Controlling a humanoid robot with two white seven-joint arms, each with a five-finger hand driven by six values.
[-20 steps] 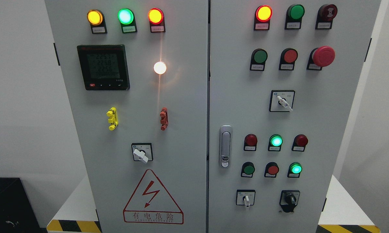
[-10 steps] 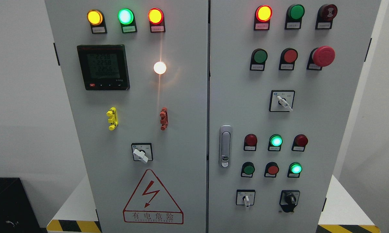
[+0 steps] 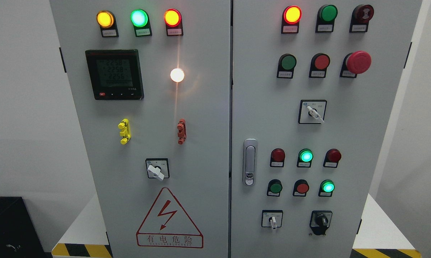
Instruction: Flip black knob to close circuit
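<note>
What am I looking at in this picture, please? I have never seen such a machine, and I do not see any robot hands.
The camera sits on a humanoid robot's head and faces a grey electrical cabinet with two doors. On them are lit lamps, push buttons, a red mushroom-shaped button, a digital meter and rotary switches. The black knob, at the lower right, is the one to turn. A triangle sign warns of electricity. Neither hand is in view; nothing is held.

Grey cabinet (image 3: 201, 107), black knob (image 3: 321, 220), red-bordered warning triangle (image 3: 169, 219).
</note>
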